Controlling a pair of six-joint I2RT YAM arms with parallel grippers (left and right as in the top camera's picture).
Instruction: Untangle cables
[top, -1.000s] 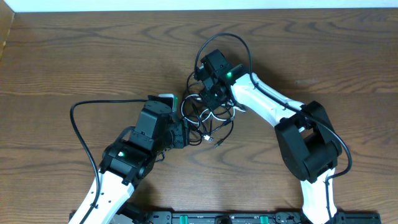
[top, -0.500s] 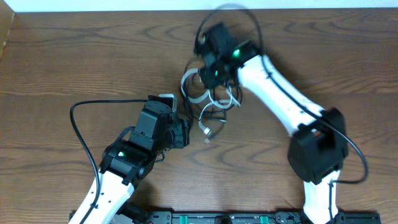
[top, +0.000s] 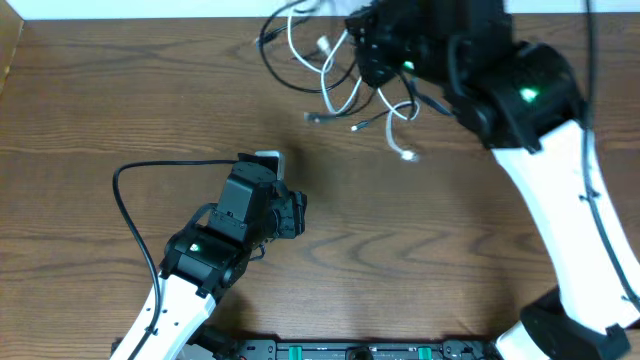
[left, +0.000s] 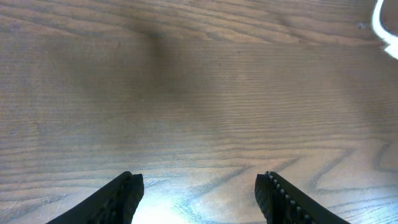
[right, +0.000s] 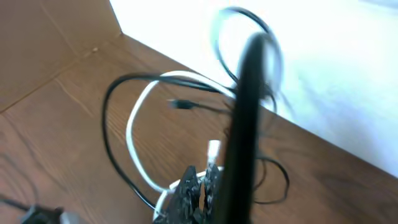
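Cables (top: 331, 78), black with one white, tangled.

Overhead view: the bundle hung clear of the worktop (top: 450, 250) near its far edge. Loops and plugs dangled from the right jaws, which were shut on the knot, probably so that the cords' own weight would loosen the strands. Left arm (top: 215, 240) sat well apart, nearer the front.

Left wrist view: left jaws stood open and empty over the worktop (left: 186, 93), likely waiting to take a loose end.

Right wrist view: right jaws were clamped on the cables (right: 132, 127), white and black loops splaying outward, blurred.
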